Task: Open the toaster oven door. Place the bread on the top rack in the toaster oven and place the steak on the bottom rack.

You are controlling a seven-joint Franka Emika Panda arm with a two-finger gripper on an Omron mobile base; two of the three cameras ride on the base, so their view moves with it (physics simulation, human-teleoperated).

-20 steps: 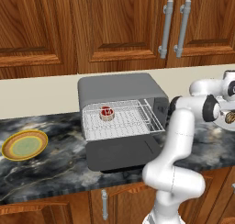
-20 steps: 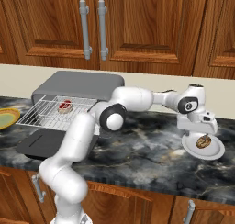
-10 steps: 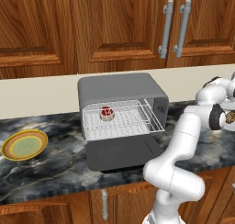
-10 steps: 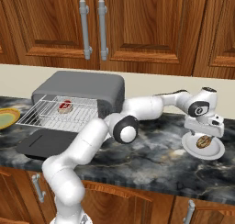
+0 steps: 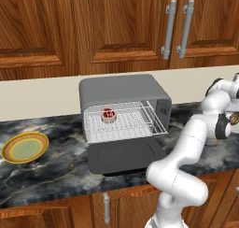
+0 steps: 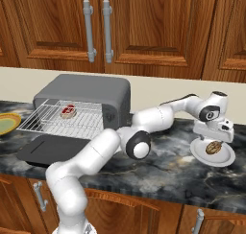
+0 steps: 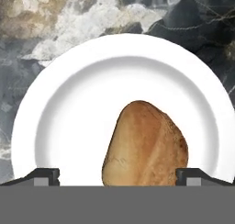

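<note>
At the far left of the marble counter (image 5: 56, 171) sits a yellow-green plate (image 5: 24, 147), bare. Next along, the toaster oven (image 5: 122, 90) stands against the wall with the toaster oven door (image 5: 123, 156) folded flat down toward the counter edge. A wire rack (image 5: 123, 124) is drawn out over the door, and the steak (image 5: 108, 115) lies on it at about 10 o'clock from the rack's middle (a small red slab with a pale rim). From the right base camera the same steak (image 6: 67, 111) sits toward the back of the rack.

Further right, at about 3 o'clock from the oven and well apart from it, a white plate (image 6: 227, 158) holds the bread (image 6: 213, 147), a brown roll. The gripper (image 6: 214, 138) hangs just above it, jaws spread wide, grasping nothing. In the hand camera the bread (image 7: 146, 145) lies between the two fingertips (image 7: 44, 176), nearer the right one, on the white plate (image 7: 64, 113).
</note>
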